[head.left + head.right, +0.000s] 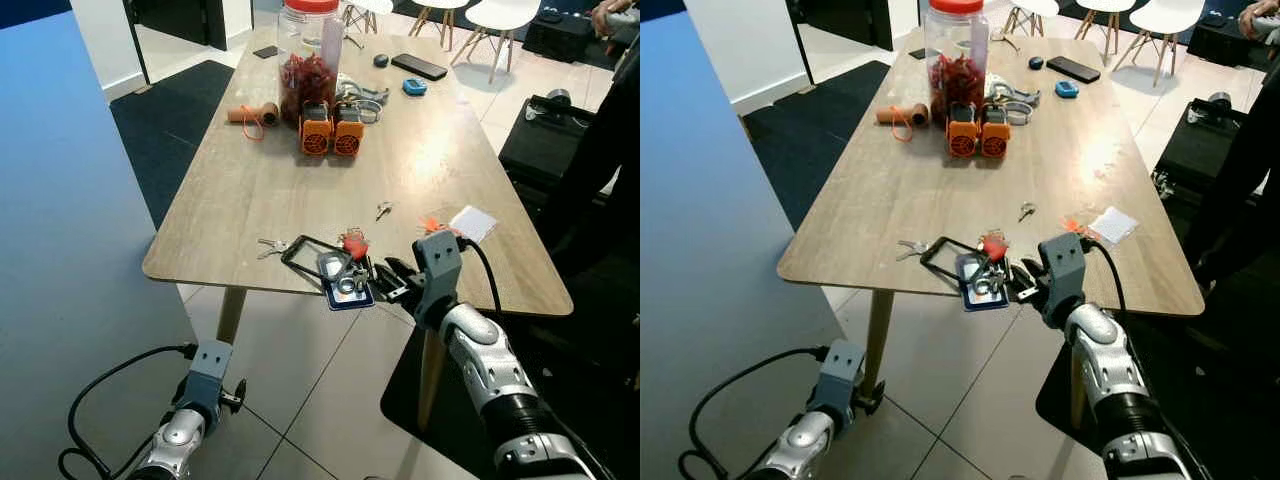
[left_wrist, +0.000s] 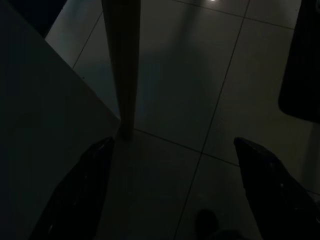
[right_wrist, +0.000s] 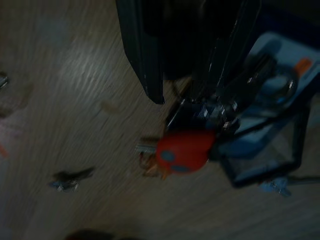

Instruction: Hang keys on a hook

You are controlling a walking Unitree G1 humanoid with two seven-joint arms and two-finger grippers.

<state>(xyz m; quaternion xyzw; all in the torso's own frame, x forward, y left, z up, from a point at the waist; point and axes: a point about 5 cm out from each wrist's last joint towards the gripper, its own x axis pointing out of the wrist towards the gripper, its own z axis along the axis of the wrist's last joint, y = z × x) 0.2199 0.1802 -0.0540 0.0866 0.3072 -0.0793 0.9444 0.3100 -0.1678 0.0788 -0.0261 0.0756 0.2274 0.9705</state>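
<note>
A: Right gripper [image 1: 385, 283]?
B: At the counter [image 1: 250, 190] near edge, fingers [image 3: 145, 60] open near the keys [image 1: 350, 272], red fob [image 3: 182, 151] just past the tips, blue tag [image 1: 350, 295] beside it.
A: Left gripper [image 2: 170, 195]?
B: Hanging low by the counter leg [image 2: 122, 65], fingers spread wide, nothing between them.
</note>
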